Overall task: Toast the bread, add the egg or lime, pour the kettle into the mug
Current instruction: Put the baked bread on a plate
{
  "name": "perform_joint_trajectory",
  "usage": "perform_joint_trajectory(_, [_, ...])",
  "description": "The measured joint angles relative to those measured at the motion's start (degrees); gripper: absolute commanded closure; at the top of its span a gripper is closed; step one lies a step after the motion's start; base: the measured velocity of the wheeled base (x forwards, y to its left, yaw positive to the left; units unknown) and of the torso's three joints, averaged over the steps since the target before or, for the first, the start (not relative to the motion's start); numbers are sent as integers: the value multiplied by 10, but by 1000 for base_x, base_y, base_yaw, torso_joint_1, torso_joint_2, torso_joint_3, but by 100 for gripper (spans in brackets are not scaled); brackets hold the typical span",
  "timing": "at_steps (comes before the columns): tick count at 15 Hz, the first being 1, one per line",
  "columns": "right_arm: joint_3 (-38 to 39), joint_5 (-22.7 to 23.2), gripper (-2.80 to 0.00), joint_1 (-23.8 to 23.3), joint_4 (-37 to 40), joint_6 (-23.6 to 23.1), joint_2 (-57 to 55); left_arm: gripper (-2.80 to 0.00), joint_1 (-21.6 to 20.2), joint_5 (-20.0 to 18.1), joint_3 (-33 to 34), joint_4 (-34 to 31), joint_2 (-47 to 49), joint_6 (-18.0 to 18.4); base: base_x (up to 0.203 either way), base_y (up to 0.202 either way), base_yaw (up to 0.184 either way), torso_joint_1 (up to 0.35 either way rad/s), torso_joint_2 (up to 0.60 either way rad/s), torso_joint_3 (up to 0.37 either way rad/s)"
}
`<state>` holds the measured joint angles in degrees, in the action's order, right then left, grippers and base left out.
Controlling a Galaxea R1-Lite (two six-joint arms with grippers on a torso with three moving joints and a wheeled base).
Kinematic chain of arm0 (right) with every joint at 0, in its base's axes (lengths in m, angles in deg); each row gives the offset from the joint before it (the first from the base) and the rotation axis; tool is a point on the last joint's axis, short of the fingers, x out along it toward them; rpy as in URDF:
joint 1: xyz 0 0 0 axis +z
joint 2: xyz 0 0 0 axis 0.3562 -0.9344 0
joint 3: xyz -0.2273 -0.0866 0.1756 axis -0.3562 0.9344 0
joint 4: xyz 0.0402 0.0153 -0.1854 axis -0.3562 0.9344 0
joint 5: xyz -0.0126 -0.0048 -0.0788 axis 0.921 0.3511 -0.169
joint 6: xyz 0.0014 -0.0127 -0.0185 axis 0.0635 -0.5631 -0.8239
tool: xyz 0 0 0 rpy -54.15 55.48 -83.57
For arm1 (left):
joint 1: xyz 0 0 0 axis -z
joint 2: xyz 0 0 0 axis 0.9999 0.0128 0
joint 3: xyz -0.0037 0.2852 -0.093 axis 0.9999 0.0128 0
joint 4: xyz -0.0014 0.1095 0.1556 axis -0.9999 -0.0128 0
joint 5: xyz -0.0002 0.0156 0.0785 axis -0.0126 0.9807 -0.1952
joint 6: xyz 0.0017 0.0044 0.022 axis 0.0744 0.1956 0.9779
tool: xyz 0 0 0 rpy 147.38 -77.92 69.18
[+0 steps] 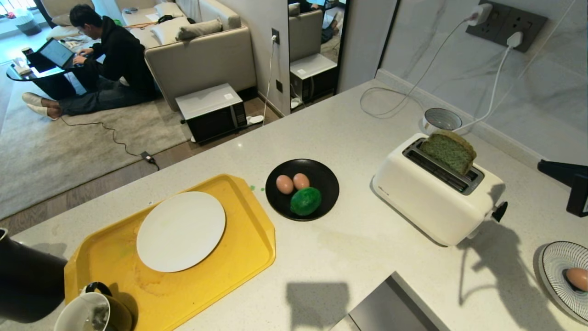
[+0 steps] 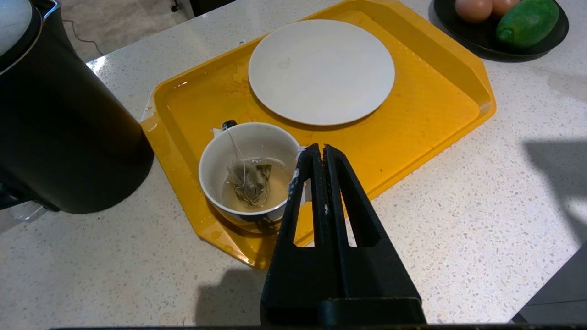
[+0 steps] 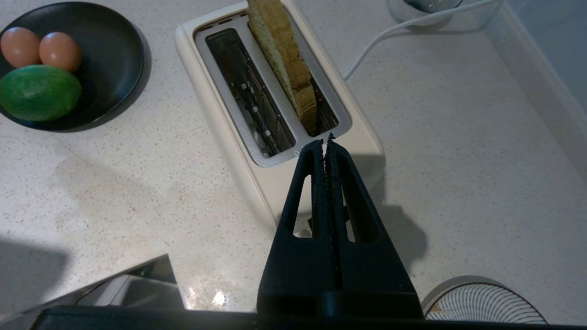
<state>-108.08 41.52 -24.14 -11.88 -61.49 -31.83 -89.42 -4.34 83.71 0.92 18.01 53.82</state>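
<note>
Right gripper (image 3: 324, 143) above near end of white toaster (image 1: 432, 193), fingers pressed together, holding nothing. Bread (image 1: 448, 151) upright in rear slot of toaster, towards worktop's back edge. Two eggs (image 1: 292, 182) and lime (image 1: 305, 201) in black dish (image 1: 321, 177), mid-worktop. Left gripper (image 2: 323, 151) parked over yellow tray (image 2: 431, 110), fingers closed, empty. Mug (image 2: 250, 176) with teabag on tray's near corner; kettle (image 2: 59, 133) just beside tray.

Pale green bread (image 1: 448, 151) in a white toaster (image 1: 432, 197) — bright green lime (image 1: 305, 201) on a black dish (image 1: 280, 202), yellow tray (image 1: 248, 248).
</note>
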Motion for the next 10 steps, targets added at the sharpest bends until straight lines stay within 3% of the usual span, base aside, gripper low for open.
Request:
perform_joint_trajectory(6, [-60, 72, 0, 6, -4, 15, -71, 0, 0, 0, 0, 0, 0, 0, 0, 0, 0, 0, 0, 0])
perform_joint_trajectory(10, [-82, 83, 0, 5, 0, 18, -108, 0, 0, 0, 0, 0, 0, 0, 0, 0, 0, 0, 0, 0])
